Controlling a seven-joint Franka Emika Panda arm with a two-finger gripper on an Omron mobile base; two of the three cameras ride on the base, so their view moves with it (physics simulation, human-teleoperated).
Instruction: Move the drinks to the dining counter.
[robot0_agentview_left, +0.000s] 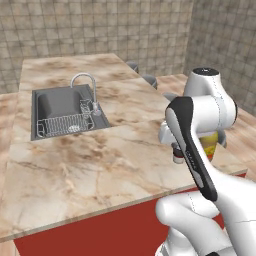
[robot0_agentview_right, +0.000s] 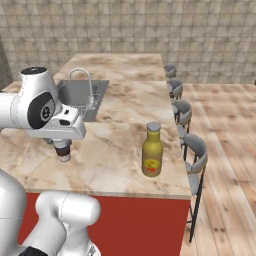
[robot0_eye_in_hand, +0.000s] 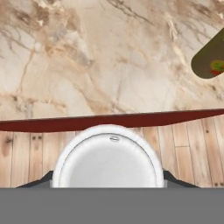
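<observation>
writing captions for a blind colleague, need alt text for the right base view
A white robot arm holds a small white container in its gripper just above the dining counter. To its right a tall olive-yellow bottle stands upright on the counter, with a sink behind and grey stools alongside.

Tabletop (robot0_agentview_right: 115, 150): I see a long beige-brown marble island top with a red side panel under its near edge; the hand view shows me the same veined marble and red edge, with wood floor beyond.
Sink (robot0_agentview_left: 60, 102): steel basin set into the tabletop on its left side in the left base view, a curved faucet (robot0_agentview_left: 86, 80) at its rim.
Rack (robot0_agentview_left: 65, 125): I make out a wire rack at the near end of the basin.
Bottle (robot0_agentview_right: 152, 151): olive-yellow, grey-tan cap, red-yellow label, standing upright on the tabletop near its stool-side edge.
Stools (robot0_agentview_right: 195, 150): grey round seats lined up along that edge, on the wood floor.
</observation>
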